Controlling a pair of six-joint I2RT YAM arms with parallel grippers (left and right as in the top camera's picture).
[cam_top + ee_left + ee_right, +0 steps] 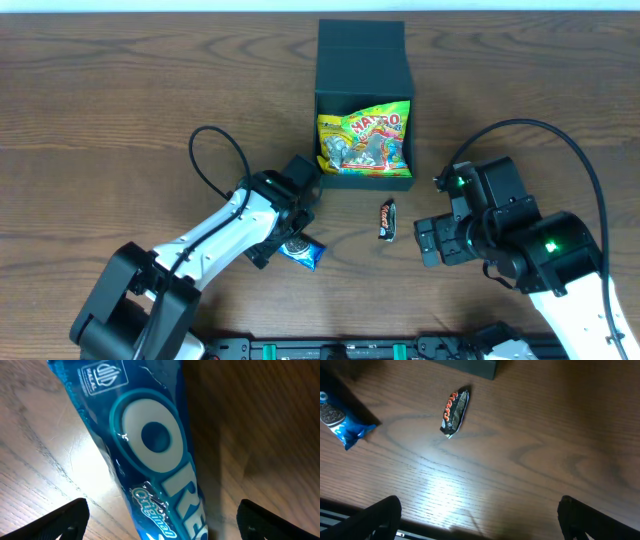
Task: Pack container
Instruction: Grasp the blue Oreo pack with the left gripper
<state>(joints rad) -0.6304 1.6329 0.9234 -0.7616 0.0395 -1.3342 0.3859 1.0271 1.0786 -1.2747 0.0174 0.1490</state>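
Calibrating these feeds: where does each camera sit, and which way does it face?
Overhead: above the table, looking straight down at box, candy bag, left arm, right arm.
Left wrist: on that arm, facing down at the cookie packet; own fingertips show.
Right wrist: facing down at the chocolate bar; own fingertips show.
Shared: cookie packet, in all three.

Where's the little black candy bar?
Overhead view: the black candy bar lies on the table beside the container, between the Oreo packet and the right gripper.
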